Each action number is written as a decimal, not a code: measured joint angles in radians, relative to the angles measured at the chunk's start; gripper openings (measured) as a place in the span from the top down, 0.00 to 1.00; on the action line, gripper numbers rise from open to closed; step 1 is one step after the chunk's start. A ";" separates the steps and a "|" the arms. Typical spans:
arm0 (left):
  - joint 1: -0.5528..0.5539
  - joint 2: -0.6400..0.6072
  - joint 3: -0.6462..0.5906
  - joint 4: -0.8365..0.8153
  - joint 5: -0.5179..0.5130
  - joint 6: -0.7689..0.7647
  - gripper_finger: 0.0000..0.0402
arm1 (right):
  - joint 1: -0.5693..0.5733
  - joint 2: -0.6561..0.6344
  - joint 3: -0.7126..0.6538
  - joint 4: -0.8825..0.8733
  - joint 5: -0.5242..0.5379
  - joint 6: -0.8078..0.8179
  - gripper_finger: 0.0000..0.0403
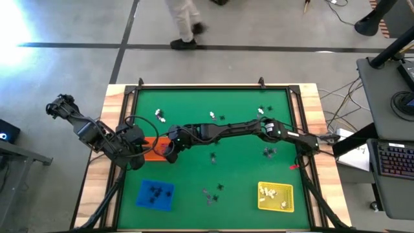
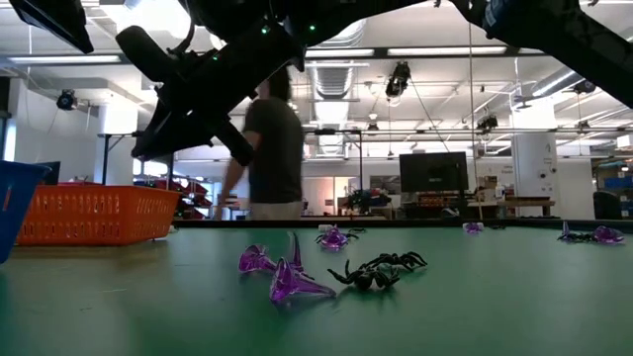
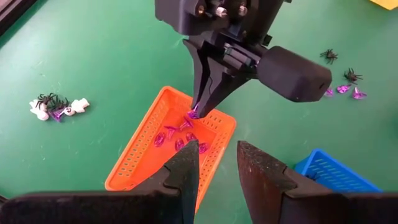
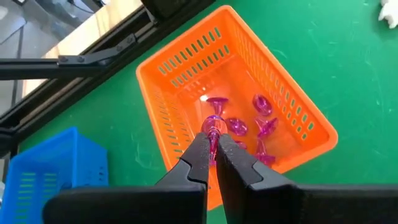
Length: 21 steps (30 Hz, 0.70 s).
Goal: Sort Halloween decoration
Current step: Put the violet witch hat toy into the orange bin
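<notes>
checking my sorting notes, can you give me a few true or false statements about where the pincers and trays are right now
1. The right pincer is shut on a purple trinket above the orange tray. True.
2. The orange tray is empty. False: several purple trinkets lie in it.
3. The left pincer holds a black spider. False: its fingers stand apart with nothing between them.
4. The yellow tray holds pale trinkets. True.
5. The blue tray sits at the table's far edge. False: it sits near the front edge, left side.

No text, label, brand, number or sign can be read anywhere in these views, neither on the trays, the table, the arms nor in the room behind.
</notes>
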 joint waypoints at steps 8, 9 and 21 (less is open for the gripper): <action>0.000 0.000 0.000 0.002 0.000 0.000 0.77 | -0.003 0.000 -0.017 -0.001 -0.009 -0.005 0.94; 0.000 0.000 0.000 0.002 0.000 0.000 0.77 | -0.003 0.000 -0.020 0.000 -0.009 -0.005 0.92; 0.000 -0.001 0.000 0.004 0.000 0.000 0.77 | -0.010 0.000 -0.021 0.051 -0.011 -0.009 0.82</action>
